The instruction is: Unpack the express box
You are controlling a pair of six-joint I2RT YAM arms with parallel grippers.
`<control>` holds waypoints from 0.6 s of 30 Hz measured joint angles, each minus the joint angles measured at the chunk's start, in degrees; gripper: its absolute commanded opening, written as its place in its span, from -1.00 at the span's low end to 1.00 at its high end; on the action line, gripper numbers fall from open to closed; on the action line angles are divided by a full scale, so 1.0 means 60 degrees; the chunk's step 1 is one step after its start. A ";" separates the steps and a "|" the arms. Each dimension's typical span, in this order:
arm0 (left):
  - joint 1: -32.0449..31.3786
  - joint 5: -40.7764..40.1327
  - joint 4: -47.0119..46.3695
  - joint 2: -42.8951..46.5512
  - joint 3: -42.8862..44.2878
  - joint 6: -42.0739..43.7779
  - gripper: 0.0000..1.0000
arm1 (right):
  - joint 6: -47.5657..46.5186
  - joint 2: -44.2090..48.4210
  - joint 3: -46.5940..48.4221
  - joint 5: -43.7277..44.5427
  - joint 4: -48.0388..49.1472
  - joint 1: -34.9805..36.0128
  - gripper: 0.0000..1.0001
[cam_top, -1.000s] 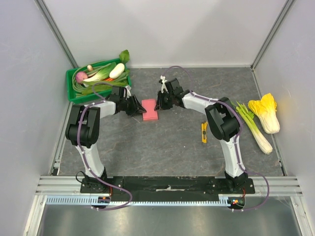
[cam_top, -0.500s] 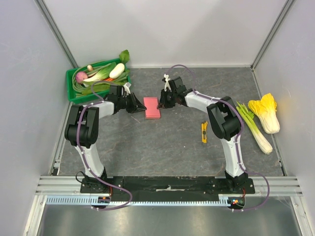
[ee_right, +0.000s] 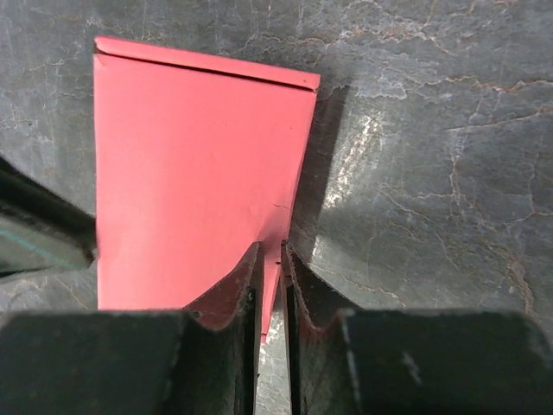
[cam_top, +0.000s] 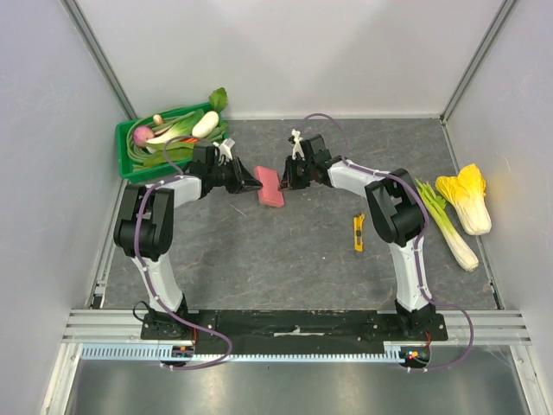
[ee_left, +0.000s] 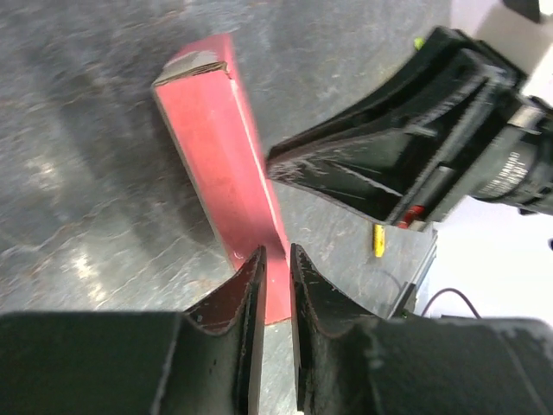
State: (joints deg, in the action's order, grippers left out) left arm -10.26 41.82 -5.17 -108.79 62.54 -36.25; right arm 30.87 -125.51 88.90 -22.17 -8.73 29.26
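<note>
A: Grip state, left side first?

B: Shows left gripper (ee_left: 276, 252) closed to a sliver on the middle of the left long edge of the express box (ee_left: 220, 147). Shows right gripper (ee_right: 270, 248) likewise narrowed to a thin slit, pinching the opposite edge of the pink-red panel.

A: Why held from both sides?

B: Probably to steady thin cardboard so that a flap can be worked loose; inferred from the opposed pinches. Leaves the box tilted up on one long edge over the middle of the table (cam_top: 294, 259), between the two wrists. Contact with the surface hard to tell.

A: Opened yet?

B: Not visibly. Shows a grey-brown end flap at the far end in the left wrist view, seemingly folded shut. No contents on view.

A: Other containers?

B: Green crate (cam_top: 123, 156) at far left, just behind the left wrist, filled with leafy greens (cam_top: 173, 134), a white radish (cam_top: 206, 124) and a small pinkish round vegetable (cam_top: 143, 134). Loose at right, in no container: yellow cabbage (cam_top: 465, 194), pale green stalks (cam_top: 445, 225) and a small orange item (cam_top: 358, 232).
</note>
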 measured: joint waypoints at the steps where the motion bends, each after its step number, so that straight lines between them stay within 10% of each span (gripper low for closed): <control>1: -0.0040 0.0124 -0.0047 0.0000 0.0073 -0.0004 -0.55 | -0.0004 0.0000 -0.0007 0.0007 0.0029 -0.0018 -0.59; 18: -0.0874 0.0554 0.0186 -0.0397 0.0882 -0.0018 -0.53 | 0.0412 -0.0149 -0.0419 -0.0423 0.0171 0.0350 -0.56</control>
State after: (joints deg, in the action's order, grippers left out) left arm -15.51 45.15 -4.05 -111.18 67.83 -36.36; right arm 33.34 -126.41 86.39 -24.71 -7.70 31.35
